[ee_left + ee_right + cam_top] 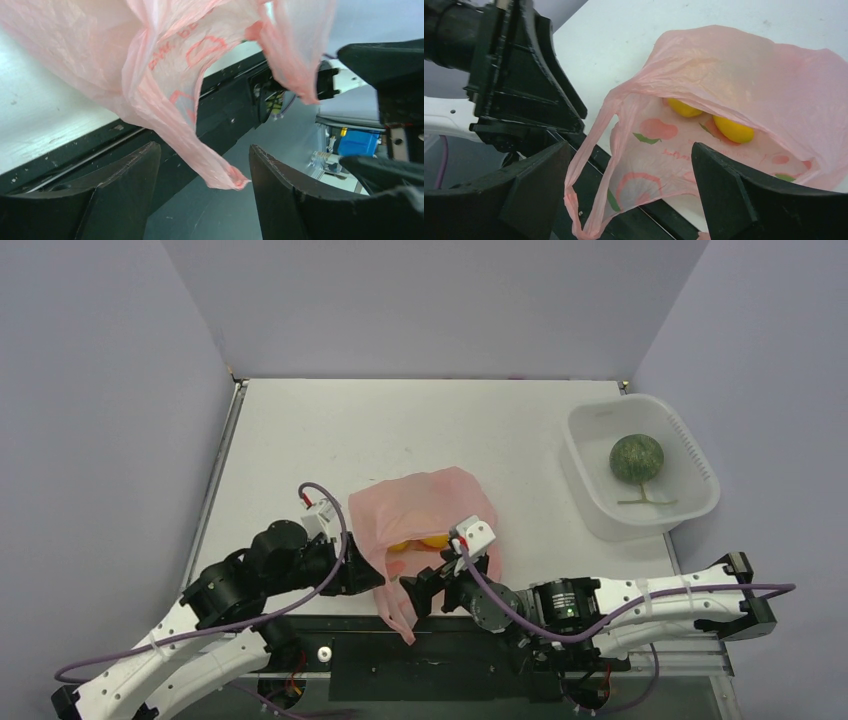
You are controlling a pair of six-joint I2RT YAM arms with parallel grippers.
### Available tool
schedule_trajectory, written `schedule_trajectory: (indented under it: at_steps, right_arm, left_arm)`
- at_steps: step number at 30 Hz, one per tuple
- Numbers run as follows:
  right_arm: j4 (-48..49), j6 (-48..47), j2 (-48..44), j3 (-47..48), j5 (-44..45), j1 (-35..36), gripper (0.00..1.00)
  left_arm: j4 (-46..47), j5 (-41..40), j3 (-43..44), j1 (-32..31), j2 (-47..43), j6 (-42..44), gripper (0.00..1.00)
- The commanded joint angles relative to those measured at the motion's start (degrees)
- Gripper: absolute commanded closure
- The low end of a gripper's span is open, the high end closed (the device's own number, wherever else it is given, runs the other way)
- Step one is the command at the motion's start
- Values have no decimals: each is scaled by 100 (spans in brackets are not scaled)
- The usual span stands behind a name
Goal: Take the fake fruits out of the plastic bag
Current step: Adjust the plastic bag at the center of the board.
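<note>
The pink plastic bag (425,502) lies at the table's front edge, its mouth facing the arms. Two yellow fake fruits (685,108) (734,130) sit inside near the mouth, and show as a yellow patch in the top view (425,542). One loop handle (402,618) hangs over the front edge. My left gripper (372,575) is open; the handle's tip (222,175) hangs between its fingers (125,180) without touching. My right gripper (418,590) is open, its jaws (631,165) on either side of the bag's lower lip and handle (584,200). No green or red small fruit shows.
A white rigid tub (690,455) stands at the right and holds a round dark green melon-like fruit (637,457) with a stem. The two grippers are close together at the bag's mouth. The black front rail (440,650) runs below the table edge.
</note>
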Motion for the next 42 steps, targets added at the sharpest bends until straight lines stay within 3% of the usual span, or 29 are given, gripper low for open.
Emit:
schedule_trajectory:
  at_steps: [1,4,10,13,16,19,23,28,37,42]
  right_arm:
    - [633,312,257,-257,-199,-26,14]
    - [887,470,309,-501,-231,-103,17]
    - [1159,728,313,-1017,-394,-338,29]
    - [1086,763,210,-1278,-241,-430,35]
    - [704,931,81,-1430,346,-483,48]
    - [21,1112,-37,-1575,912,-505,56]
    - [-221,1187,-24,-1601,1062,-550,62]
    - [728,591,395,-1419,364,-553,58]
    - [1603,-405,1897,-767,532,-787,54]
    - [2041,-673,2401,-856,390,-1148,48]
  left_arm:
    - [389,450,-391,-31,353,-35,38]
    - [391,520,-377,-33,627,262,46]
    - [-427,-37,213,-34,1142,1075,86]
    - [-960,-412,628,-34,1512,1572,99]
    - [-1684,-874,1020,-33,1715,2017,100]
    - [-1756,-972,824,-33,1573,2131,100]
    - [-1139,-285,301,-35,1186,2263,100]
    - [-833,107,112,-36,1039,2409,100]
    - [-691,30,466,-34,1220,2788,100]
    - [-200,495,150,-33,1360,2854,100]
